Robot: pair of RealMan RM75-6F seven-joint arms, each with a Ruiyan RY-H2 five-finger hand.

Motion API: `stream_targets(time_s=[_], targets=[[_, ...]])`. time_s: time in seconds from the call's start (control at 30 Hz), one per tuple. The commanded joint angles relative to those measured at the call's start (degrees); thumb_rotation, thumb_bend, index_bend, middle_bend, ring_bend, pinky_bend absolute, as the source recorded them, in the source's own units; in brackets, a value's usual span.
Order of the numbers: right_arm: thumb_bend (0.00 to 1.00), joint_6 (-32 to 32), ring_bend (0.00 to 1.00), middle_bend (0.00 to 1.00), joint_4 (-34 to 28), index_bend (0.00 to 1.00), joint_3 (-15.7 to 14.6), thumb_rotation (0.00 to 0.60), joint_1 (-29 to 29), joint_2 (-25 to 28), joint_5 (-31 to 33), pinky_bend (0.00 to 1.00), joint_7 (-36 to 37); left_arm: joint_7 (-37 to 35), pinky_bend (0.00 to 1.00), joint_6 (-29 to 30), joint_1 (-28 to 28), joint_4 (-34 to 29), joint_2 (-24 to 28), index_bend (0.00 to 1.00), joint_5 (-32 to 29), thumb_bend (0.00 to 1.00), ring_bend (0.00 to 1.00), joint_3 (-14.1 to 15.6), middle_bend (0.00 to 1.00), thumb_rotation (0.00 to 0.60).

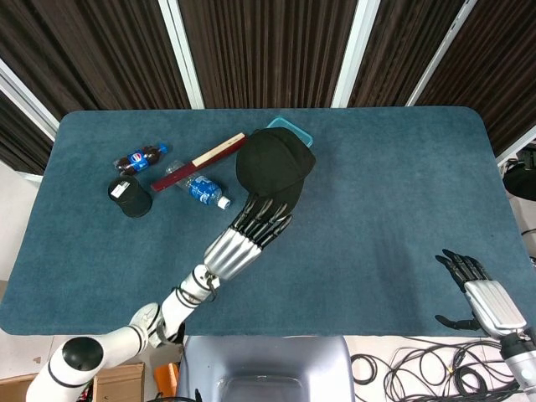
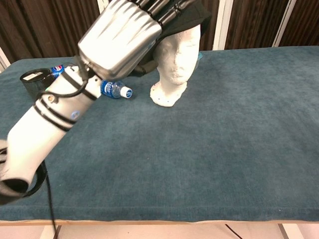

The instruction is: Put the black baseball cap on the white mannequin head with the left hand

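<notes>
The black fabric baseball cap (image 1: pixel 274 164) sits on the white mannequin head (image 2: pixel 176 56). The left hand (image 1: pixel 248 236) hovers at the brim with fingers extended, gripping nothing. The right hand (image 1: pixel 474 289) hovers spread at the blue-carpeted table (image 1: pixel 394 193) edge.

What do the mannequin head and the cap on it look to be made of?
The white mannequin head looks like matte foam, perhaps polystyrene: chalky, slightly pitted, no shine. The black baseball cap looks like soft matte fabric, dull and light-absorbing.
</notes>
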Motion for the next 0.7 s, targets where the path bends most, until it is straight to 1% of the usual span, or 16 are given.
stream_targets(time_s=[0.03, 0.1, 0.13, 0.2, 0.27, 0.33, 0.4, 0.43, 0.5, 0.57, 0.6, 0.63, 0.7], targets=[[0.07, -0.17, 0.00, 0.00, -0.13, 0.00, -0.02, 0.600, 0.02, -0.15, 0.04, 0.00, -0.64, 5.92, 0.16, 3.10, 6.96, -12.05, 4.90, 0.02, 1.57, 0.23, 0.03, 4.21, 0.02, 0.600], [0.07, -0.35, 0.00, 0.00, -0.34, 0.00, -0.07, 0.600, 0.04, -0.32, 0.03, 0.00, -1.34, 6.80, 0.16, 4.51, 11.47, -19.16, 8.32, 0.02, 0.45, 0.23, 0.03, 6.10, 0.02, 0.600], [0.07, -0.34, 0.00, 0.00, -0.44, 0.00, -0.13, 0.600, -0.03, -0.37, 0.02, 0.00, -1.76, 6.61, 0.16, 5.55, 14.29, -23.38, 10.85, 0.01, -0.52, 0.23, 0.03, 7.24, 0.02, 0.600], [0.07, -0.13, 0.00, 0.00, -0.72, 0.00, -0.18, 0.600, -0.22, -0.47, 0.02, 0.00, -2.74, 5.35, 0.16, 7.91, 19.35, -29.97, 16.15, 0.01, -2.81, 0.23, 0.03, 8.86, 0.02, 0.600], [0.07, 0.25, 0.00, 0.00, -1.00, 0.00, -0.04, 0.600, -0.52, -0.74, 0.34, 0.00, -3.94, 3.06, 0.16, 9.80, 23.83, -35.18, 21.07, 0.01, -6.15, 0.23, 0.04, 9.70, 0.02, 0.600], [0.07, 0.77, 0.00, 0.00, -1.31, 0.00, 0.30, 0.600, -0.95, -1.25, 1.15, 0.00, -5.75, -0.56, 0.15, 10.51, 28.31, -40.89, 26.41, 0.00, -11.12, 0.24, 0.04, 10.40, 0.03, 0.600], [0.07, 1.28, 0.00, 0.00, -1.75, 0.00, 0.94, 0.600, -1.48, -2.12, 2.74, 0.00, -9.00, -5.80, 0.13, 8.78, 32.78, -47.76, 33.52, 0.00, -18.12, 0.25, 0.04, 11.57, 0.03, 0.600], [0.07, 1.55, 0.00, 0.00, -2.05, 0.00, 1.39, 0.600, -1.74, -2.59, 3.81, 0.00, -11.06, -9.53, 0.12, 6.89, 34.74, -50.92, 37.60, 0.00, -21.28, 0.26, 0.03, 12.64, 0.02, 0.600], [0.07, 1.87, 0.00, 0.00, -2.57, 0.00, 2.10, 0.600, -2.03, -3.49, 5.45, 0.00, -14.23, -16.14, 0.11, 4.70, 37.04, -52.19, 42.29, 0.00, -23.71, 0.26, 0.03, 13.70, 0.01, 0.600], [0.07, 2.02, 0.00, 0.00, -3.20, 0.00, 2.76, 0.600, -2.16, -4.47, 6.98, 0.00, -17.61, -21.73, 0.09, 5.16, 39.89, -48.99, 43.76, 0.00, -23.59, 0.27, 0.03, 14.09, 0.01, 0.600], [0.07, 2.11, 0.00, 0.00, -3.55, 0.00, 2.96, 0.600, -2.22, -4.84, 7.47, 0.00, -19.01, -22.83, 0.08, 6.48, 41.57, -46.52, 43.00, 0.00, -23.03, 0.28, 0.03, 14.01, 0.01, 0.600], [0.07, 2.20, 0.00, 0.00, -3.87, 0.00, 3.08, 0.600, -2.25, -5.09, 7.70, 0.00, -19.94, -22.58, 0.08, 7.27, 42.60, -45.63, 42.37, 0.00, -23.06, 0.28, 0.03, 13.73, 0.02, 0.600], [0.07, 2.66, 0.00, 0.00, -4.21, 0.00, 3.23, 0.600, -2.44, -5.51, 7.85, 0.00, -21.24, -19.44, 0.07, 7.90, 43.26, -45.27, 42.37, 0.00, -20.14, 0.28, 0.03, 14.89, 0.03, 0.600]])
